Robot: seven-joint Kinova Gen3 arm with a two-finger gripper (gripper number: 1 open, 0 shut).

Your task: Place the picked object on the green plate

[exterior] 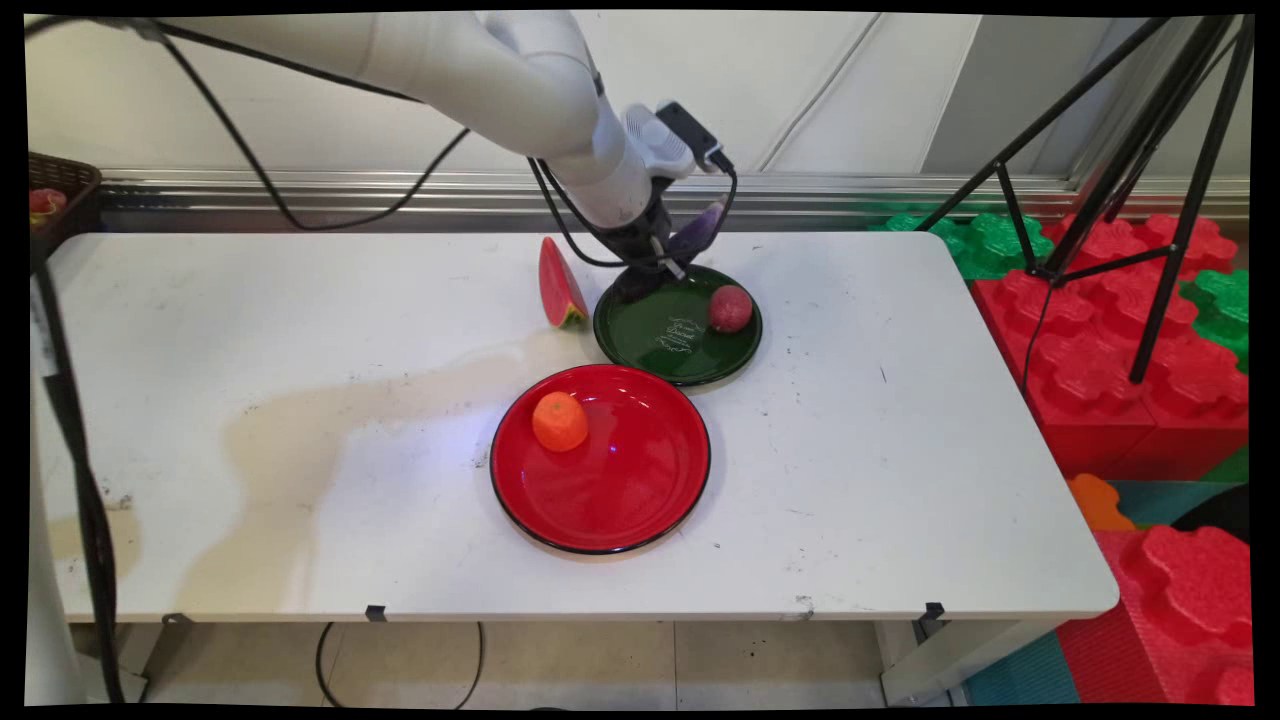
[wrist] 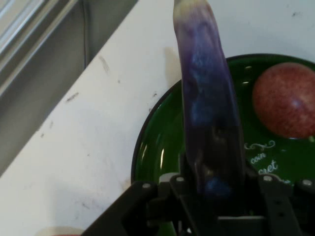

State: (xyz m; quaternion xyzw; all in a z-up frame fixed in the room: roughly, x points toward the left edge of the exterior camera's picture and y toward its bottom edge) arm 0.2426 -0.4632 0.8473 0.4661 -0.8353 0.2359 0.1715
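Observation:
My gripper hangs over the far left rim of a dark green plate, shut on a long purple eggplant that sticks out to the right and up. In the hand view the eggplant rises from between the fingers across the green plate. A dull red round fruit lies on the plate's right part. A watermelon slice stands on the table just left of the plate.
A red plate nearer the front holds an orange fruit. A brown basket sits at the far left edge. A black tripod and red and green foam blocks stand right of the table.

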